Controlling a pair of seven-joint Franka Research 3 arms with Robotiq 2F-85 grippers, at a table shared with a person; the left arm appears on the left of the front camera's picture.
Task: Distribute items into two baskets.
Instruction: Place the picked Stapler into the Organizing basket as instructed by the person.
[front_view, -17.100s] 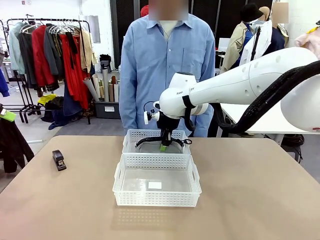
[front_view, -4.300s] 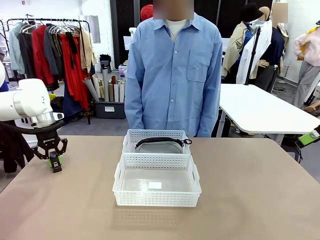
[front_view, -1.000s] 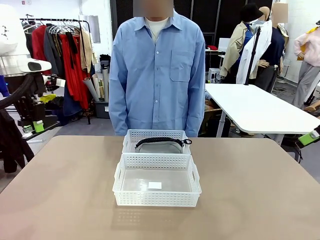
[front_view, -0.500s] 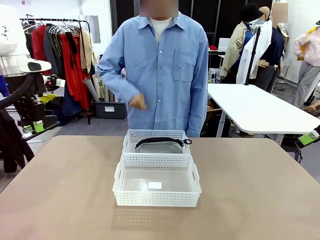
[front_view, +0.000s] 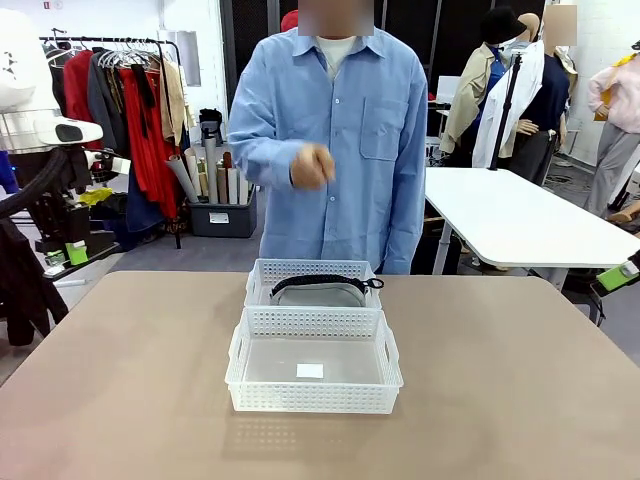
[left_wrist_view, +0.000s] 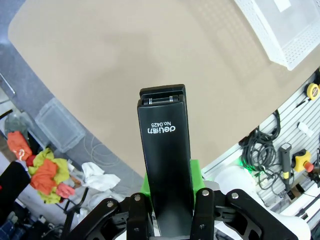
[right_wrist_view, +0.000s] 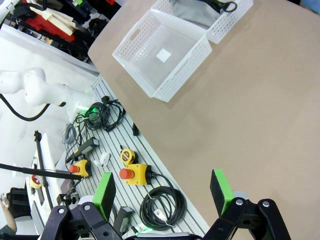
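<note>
Two white baskets stand end to end mid-table. The far basket (front_view: 262, 272) holds the grey waist bag (front_view: 320, 294) with its black strap on top. The near basket (front_view: 312, 398) is empty apart from a small white label (front_view: 310, 371). My left gripper (left_wrist_view: 167, 205) is shut on the black stapler (left_wrist_view: 164, 145), which stands up between its fingers, high above the table's left edge; that gripper (front_view: 65, 252) hangs at the far left of the front view. My right gripper (right_wrist_view: 162, 192) is open and empty, high off the table, looking down on both baskets (right_wrist_view: 180, 75).
A person in a blue shirt stands behind the far basket with a closed hand (front_view: 312, 166) raised at chest height. A clothes rack (front_view: 120, 100) and a white table (front_view: 520, 215) stand beyond. Cables and tools (right_wrist_view: 125, 165) lie on a rail off the table's near edge.
The person's hand has risen from waist height to chest height and moved right. Both arms have moved, and the stapler is now gripped.
</note>
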